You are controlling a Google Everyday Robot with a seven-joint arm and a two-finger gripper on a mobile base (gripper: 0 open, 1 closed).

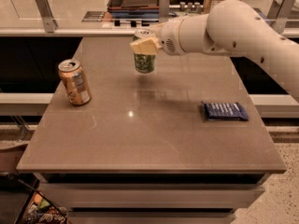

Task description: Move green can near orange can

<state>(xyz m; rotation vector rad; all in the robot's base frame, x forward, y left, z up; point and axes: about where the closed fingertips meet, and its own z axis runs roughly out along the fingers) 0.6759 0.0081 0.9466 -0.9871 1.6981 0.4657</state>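
1. Camera view, counts: two drink cans, one green and one orange-tan; one dark blue packet point(224, 111); one table point(154, 139); one white arm point(233, 24) ending in one gripper point(145, 42).
2. Camera view, green can point(145, 63): green body with pale yellowish-white markings and a silver top that shows just above the gripper. It stands upright and is held clear of the tabletop, over the far middle of the table, with a dim reflection on the surface beneath it.
3. Camera view, gripper: it reaches in from the right and pinches the green can at its upper part. One cream finger pad point(143, 46) lies across the can's near side; the opposite finger is hidden behind the can.
4. Camera view, orange can point(74, 82): orange-tan with a white label panel and a silver top. It stands on the table near the left edge, leaning slightly, well apart from the green can.
5. Camera view, dark blue packet: it lies flat near the right edge.
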